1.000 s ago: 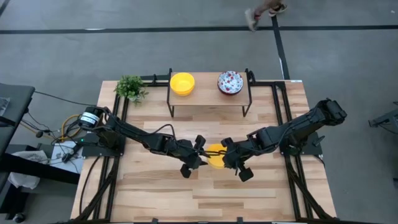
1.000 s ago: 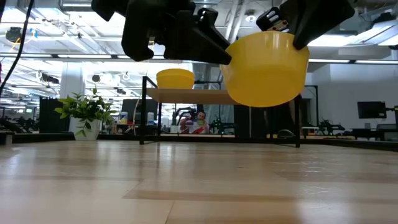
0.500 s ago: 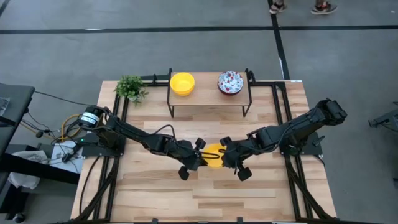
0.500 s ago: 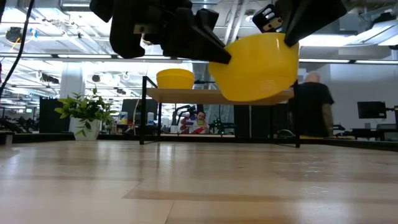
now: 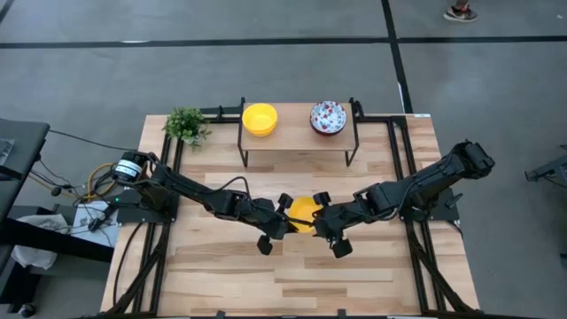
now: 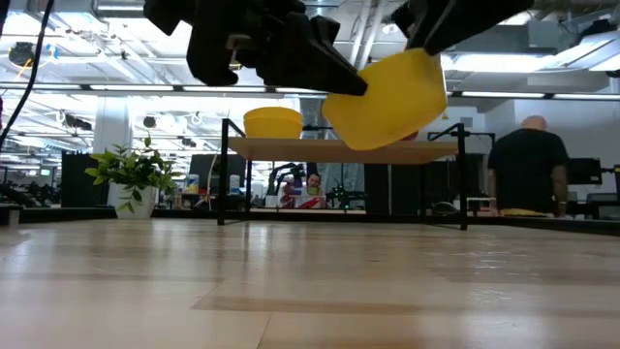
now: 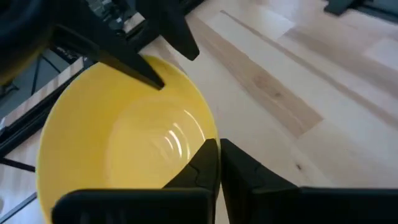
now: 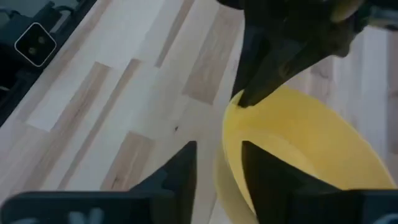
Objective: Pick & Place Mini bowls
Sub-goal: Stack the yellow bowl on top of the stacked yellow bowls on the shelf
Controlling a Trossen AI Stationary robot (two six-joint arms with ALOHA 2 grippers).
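Now we hold a yellow bowl (image 5: 302,213) in mid-air with the left gripper (image 5: 283,220) pinching its rim, as the right gripper lets go.

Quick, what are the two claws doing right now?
Left claw: pinching the rim of the small round bright yellow bowl, held off the table.
Right claw: opening to let go of the same bowl's rim.
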